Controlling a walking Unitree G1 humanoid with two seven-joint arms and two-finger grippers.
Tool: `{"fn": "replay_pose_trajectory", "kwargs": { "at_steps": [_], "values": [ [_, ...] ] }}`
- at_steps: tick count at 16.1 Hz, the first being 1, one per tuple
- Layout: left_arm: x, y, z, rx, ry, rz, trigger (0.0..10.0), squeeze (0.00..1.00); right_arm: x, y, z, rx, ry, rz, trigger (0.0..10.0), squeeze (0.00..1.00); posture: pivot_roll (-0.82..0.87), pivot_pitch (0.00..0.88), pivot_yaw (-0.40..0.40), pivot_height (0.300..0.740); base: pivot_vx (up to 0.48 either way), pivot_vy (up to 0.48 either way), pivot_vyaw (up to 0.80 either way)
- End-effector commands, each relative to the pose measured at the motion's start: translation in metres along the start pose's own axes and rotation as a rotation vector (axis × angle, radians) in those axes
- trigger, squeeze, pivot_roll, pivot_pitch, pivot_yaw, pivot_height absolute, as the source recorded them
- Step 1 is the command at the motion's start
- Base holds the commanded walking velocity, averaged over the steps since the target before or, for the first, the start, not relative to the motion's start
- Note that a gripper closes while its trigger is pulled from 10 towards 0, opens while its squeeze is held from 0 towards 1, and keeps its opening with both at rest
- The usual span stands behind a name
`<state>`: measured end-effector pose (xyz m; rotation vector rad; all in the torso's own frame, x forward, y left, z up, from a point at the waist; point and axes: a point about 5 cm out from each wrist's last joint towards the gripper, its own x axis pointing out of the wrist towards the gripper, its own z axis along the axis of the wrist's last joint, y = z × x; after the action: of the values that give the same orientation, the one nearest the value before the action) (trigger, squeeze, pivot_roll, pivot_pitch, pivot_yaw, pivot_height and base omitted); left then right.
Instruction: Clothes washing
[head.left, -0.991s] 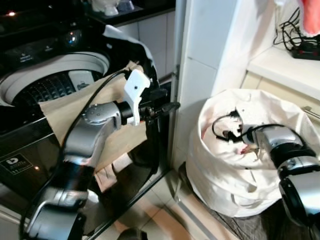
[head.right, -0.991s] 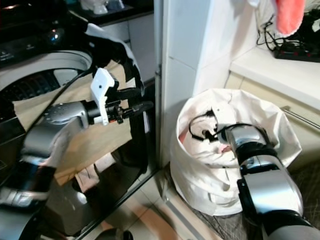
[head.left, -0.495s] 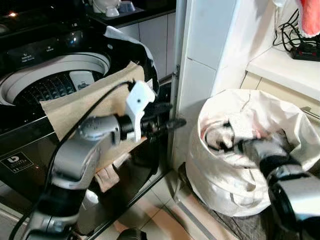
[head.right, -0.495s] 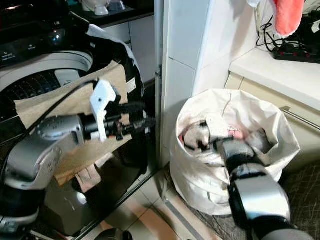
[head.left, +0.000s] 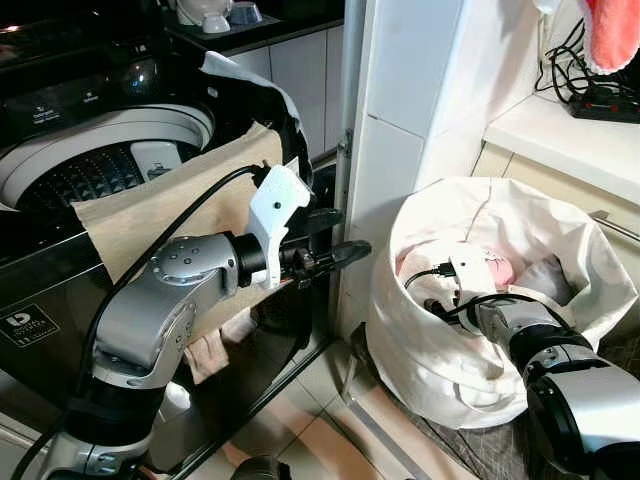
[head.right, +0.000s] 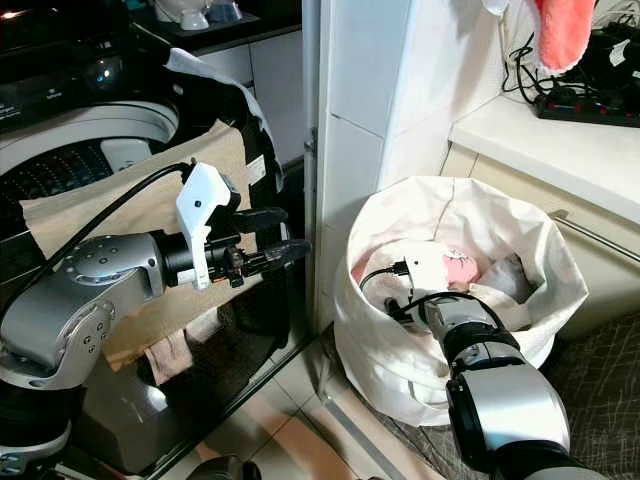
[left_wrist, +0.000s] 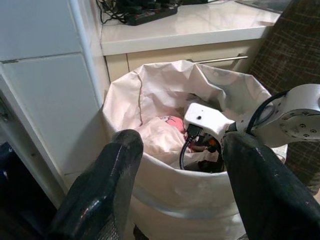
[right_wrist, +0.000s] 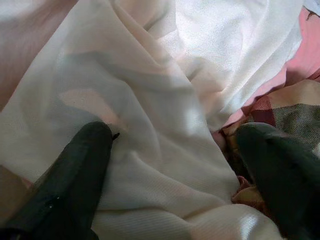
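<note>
A white laundry bag (head.left: 440, 360) stands on the floor by the tiled pillar, holding pale and pink clothes (head.left: 497, 270). My right arm reaches down into it. In the right wrist view my right gripper (right_wrist: 175, 135) is open, with its fingertips (right_wrist: 90, 150) pressed onto a sheer white garment (right_wrist: 165, 85) beside a plaid cloth (right_wrist: 290, 110). My left gripper (head.left: 347, 232) hangs open and empty in the air between the top-loading washer (head.left: 100, 160) and the bag, pointing at the bag. A beige cloth (head.left: 170, 200) drapes over the washer's front edge.
A white tiled pillar (head.left: 410, 130) stands between washer and bag. Behind the bag is a counter (head.left: 570, 130) with a power strip (head.left: 605, 100) and a pink cloth (head.left: 615, 30) hanging above. The washer's corner is glossy black. A dark mat (head.right: 590, 370) covers the floor on the right.
My right arm has sunk deeper into the bag, its gripper now down among the clothes. My left gripper has shifted a little toward the bag.
</note>
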<state>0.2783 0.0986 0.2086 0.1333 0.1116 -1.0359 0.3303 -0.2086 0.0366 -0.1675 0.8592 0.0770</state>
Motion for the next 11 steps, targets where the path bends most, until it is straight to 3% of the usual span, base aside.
{"fn": "replay_pose_trajectory", "kwargs": {
  "at_steps": [1,11],
  "values": [
    [-0.0001,-0.0016,0.0007,0.003,0.011,-0.004,10.0,0.0,0.0011,0.0018,-0.008,0.023,0.035,0.012,0.0,0.0,0.17,0.038,0.011,0.74,0.0,0.0,0.0],
    [0.0032,0.0001,0.0022,0.007,0.016,0.009,10.0,0.0,-0.0017,-0.0072,-0.0077,0.086,0.055,0.006,0.0,0.0,0.16,0.035,0.014,0.74,0.0,0.0,0.0]
  ]
}}
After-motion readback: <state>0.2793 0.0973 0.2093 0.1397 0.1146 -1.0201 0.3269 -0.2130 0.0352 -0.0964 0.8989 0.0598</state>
